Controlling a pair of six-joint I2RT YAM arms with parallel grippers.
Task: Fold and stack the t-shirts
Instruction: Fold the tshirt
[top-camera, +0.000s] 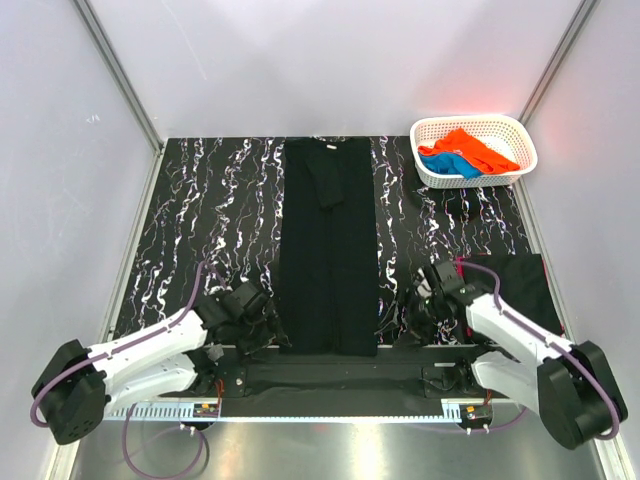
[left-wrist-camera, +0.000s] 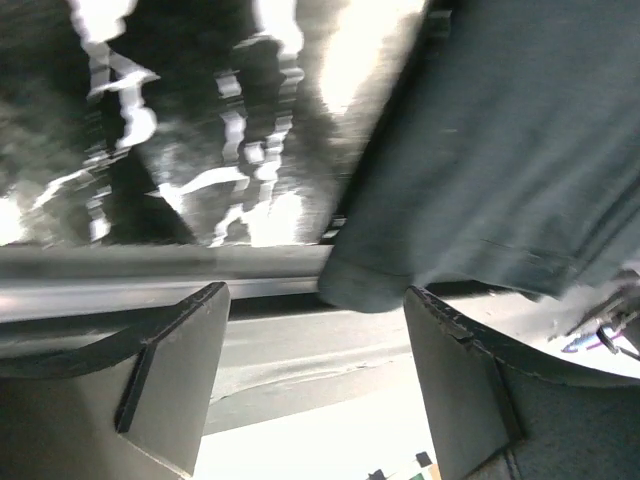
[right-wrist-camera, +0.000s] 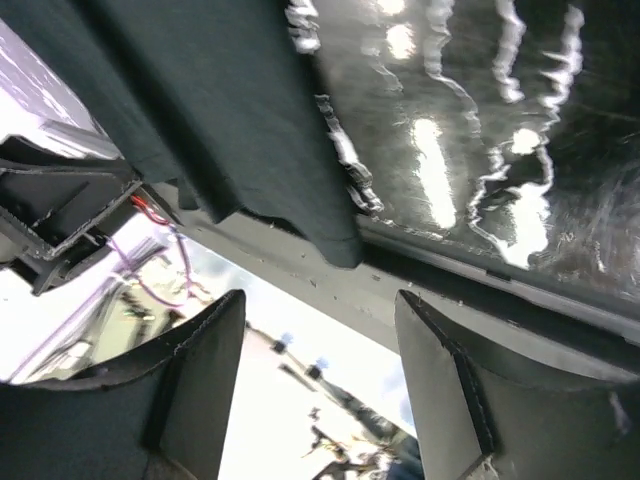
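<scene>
Arms (top-camera: 150, 352) lie low, angled inward, left fingers (left-wrist-camera: 150, 400) and right fingers (right-wrist-camera: 190, 400) apart at the black t-shirt's (top-camera: 328, 250) near corners.

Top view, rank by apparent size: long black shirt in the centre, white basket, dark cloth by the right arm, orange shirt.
1. long black shirt
2. white basket and dark cloth: too alike to rank, the right arm hides part of the cloth
3. orange shirt

Robot lab cell: plain white panel walls (top-camera: 330, 60), aluminium frame posts (top-camera: 118, 72), marbled tabletop (top-camera: 220, 220).
</scene>
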